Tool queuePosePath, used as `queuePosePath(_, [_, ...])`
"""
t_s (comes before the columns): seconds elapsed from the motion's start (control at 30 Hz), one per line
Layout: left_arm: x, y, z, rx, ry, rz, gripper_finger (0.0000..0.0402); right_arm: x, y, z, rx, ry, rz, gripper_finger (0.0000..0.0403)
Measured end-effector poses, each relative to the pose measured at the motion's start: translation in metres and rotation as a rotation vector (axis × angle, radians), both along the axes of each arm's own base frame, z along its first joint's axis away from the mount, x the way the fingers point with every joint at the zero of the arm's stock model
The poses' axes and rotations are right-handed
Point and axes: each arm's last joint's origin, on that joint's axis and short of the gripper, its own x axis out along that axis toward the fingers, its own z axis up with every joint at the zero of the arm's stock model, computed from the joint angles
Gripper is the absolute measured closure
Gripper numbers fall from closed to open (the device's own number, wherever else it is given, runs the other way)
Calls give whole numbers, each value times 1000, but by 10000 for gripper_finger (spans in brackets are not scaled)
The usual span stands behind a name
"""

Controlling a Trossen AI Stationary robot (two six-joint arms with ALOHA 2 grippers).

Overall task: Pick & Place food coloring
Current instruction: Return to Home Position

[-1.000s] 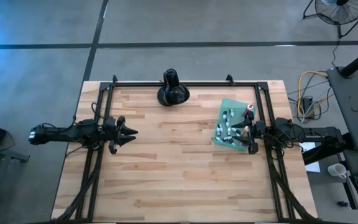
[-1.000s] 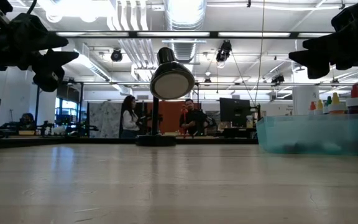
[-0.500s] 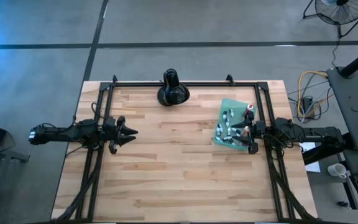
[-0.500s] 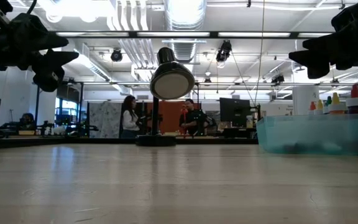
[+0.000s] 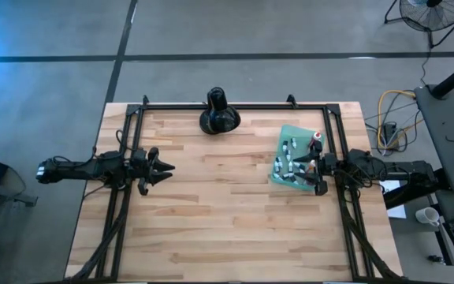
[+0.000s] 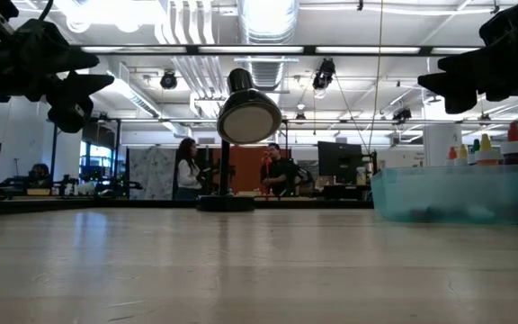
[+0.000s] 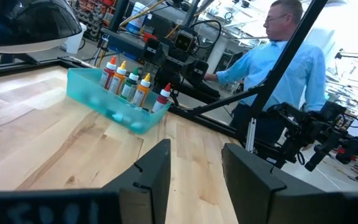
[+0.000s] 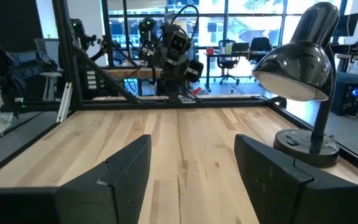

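The food coloring bottles point(image 5: 293, 156) stand upright in a teal-green tray point(image 5: 298, 131) on the right part of the wooden table. In the left wrist view their red, yellow, green and orange caps point(image 7: 129, 81) rise above the tray wall point(image 7: 95, 99). My right gripper point(image 5: 312, 169) hangs open and level above the tray's right side and touches nothing point(image 8: 191, 168). At the table's left, my left gripper point(image 5: 166, 167) is open and level, pointing toward the tray point(image 7: 194, 168).
A black desk lamp point(image 5: 219, 113) stands at the table's far edge, middle point(image 8: 303, 74). A black metal frame point(image 5: 235, 106) runs round the table. A person in a light blue shirt point(image 7: 272, 68) stands beyond the table's right side. Bare wood lies between the two arms.
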Motion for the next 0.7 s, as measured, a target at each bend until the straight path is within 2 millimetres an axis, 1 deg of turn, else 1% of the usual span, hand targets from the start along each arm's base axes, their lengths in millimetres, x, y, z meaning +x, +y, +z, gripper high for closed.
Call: queuePosePath(0.7, [0,0,0,0,0,0,284,0,0,0,1,0,0,179])
